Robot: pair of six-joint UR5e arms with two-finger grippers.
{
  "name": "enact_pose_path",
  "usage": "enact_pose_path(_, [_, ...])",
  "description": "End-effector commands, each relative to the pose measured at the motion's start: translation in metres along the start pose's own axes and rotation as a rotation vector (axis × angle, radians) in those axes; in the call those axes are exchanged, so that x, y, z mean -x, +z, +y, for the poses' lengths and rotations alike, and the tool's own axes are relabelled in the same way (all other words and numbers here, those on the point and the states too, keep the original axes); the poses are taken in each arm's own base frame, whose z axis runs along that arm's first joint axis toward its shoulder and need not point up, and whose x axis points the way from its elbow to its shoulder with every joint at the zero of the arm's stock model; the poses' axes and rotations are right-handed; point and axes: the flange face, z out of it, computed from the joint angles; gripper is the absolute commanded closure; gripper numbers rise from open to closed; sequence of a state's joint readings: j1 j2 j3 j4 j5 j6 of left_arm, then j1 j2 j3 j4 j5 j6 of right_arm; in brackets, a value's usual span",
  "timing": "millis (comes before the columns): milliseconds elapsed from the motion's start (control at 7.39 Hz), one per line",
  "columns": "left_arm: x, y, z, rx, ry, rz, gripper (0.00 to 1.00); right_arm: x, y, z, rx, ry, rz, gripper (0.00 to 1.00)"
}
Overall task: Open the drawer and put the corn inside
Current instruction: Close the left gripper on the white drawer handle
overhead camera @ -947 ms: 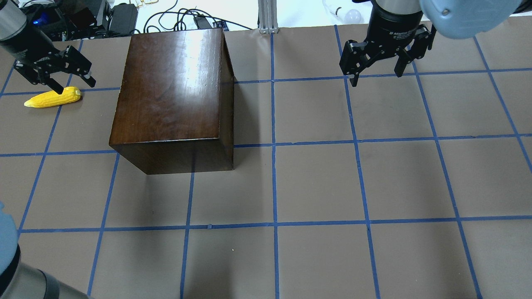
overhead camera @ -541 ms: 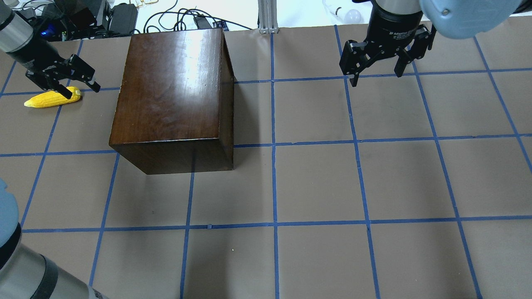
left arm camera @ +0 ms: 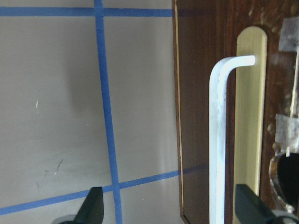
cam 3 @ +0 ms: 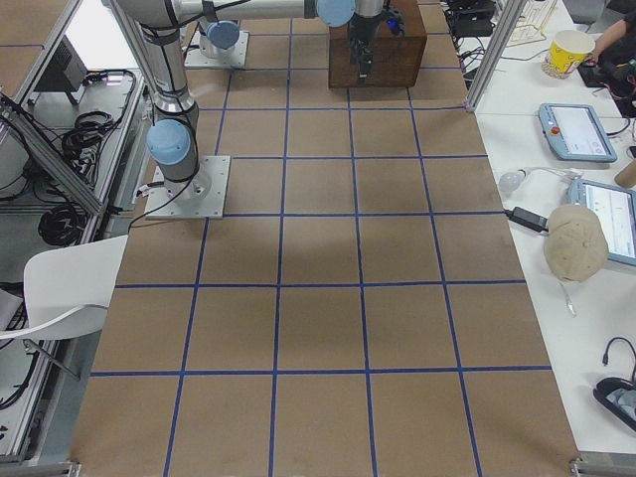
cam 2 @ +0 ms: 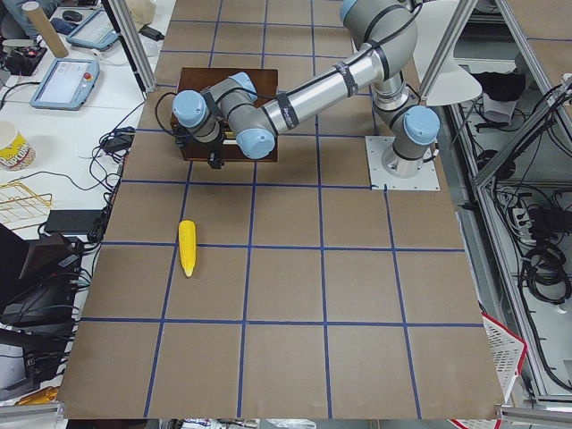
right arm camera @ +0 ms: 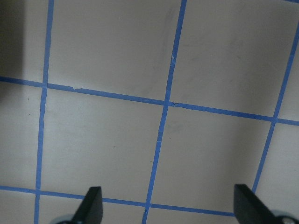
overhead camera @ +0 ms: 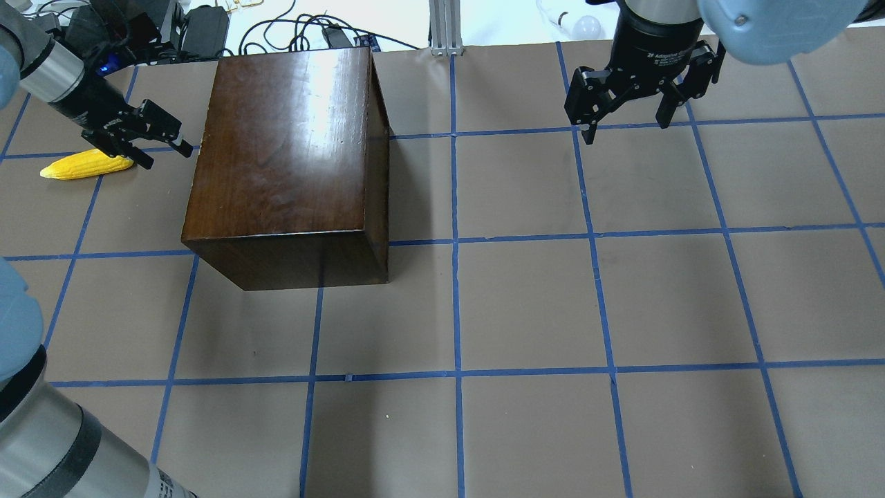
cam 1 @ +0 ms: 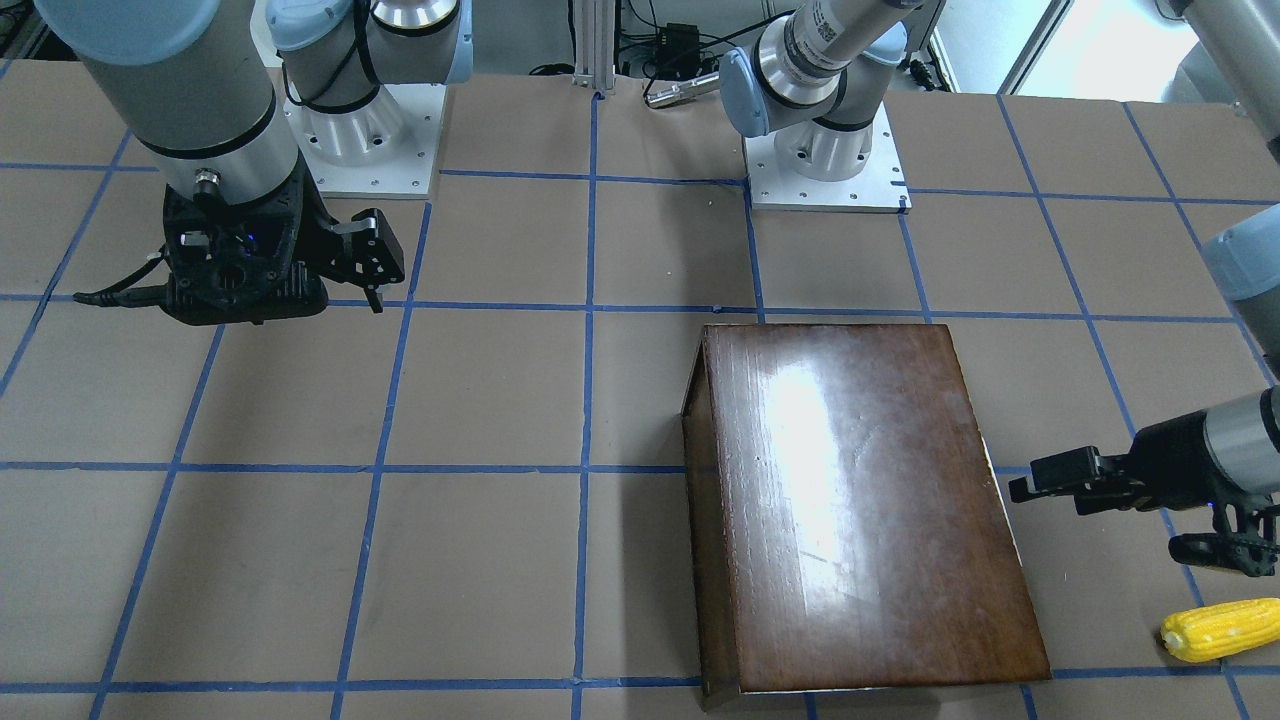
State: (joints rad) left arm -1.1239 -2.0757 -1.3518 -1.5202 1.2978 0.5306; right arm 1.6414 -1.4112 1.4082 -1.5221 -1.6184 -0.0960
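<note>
The glossy dark-brown box [overhead camera: 283,152] stands at the table's far left. Its drawer is shut; the left wrist view shows the dark front panel [left arm camera: 201,116] with a white bar handle [left arm camera: 216,140] on a brass plate. My left gripper [overhead camera: 169,157] is open and empty, close to the box's left side and pointing mostly down. In the wrist view the handle lies between its fingertips [left arm camera: 91,210]. The yellow corn [overhead camera: 83,164] lies on the table to the left of that gripper, also seen in the front view [cam 1: 1220,630]. My right gripper [overhead camera: 628,131] is open and empty over the far right.
The table is brown paper with a grid of blue tape [overhead camera: 456,242]. Cables and power bricks [overhead camera: 200,28] lie beyond the far edge behind the box. A metal post [overhead camera: 446,28] stands at the far middle edge.
My left gripper has moved right, away from above the corn toward the box's left side, and turned slightly. The corn, box and right arm have not moved.
</note>
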Motion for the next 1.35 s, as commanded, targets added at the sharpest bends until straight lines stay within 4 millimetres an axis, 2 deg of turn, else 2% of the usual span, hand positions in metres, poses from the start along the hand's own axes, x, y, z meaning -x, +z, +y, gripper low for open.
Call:
enact_pose_path(0, [0.000, 0.008, -0.003, 0.009, -0.009, 0.009, 0.00, 0.000, 0.000, 0.000, 0.000, -0.001, 0.000, 0.00])
enact_pose_path(812, [0.000, 0.021, -0.009, 0.012, -0.012, 0.045, 0.00, 0.000, 0.000, 0.000, 0.000, -0.001, 0.000, 0.00])
enact_pose_path(1218, [0.007, 0.035, -0.010, 0.033, -0.021, 0.055, 0.00, 0.000, 0.000, 0.000, 0.000, -0.001, 0.000, 0.00])
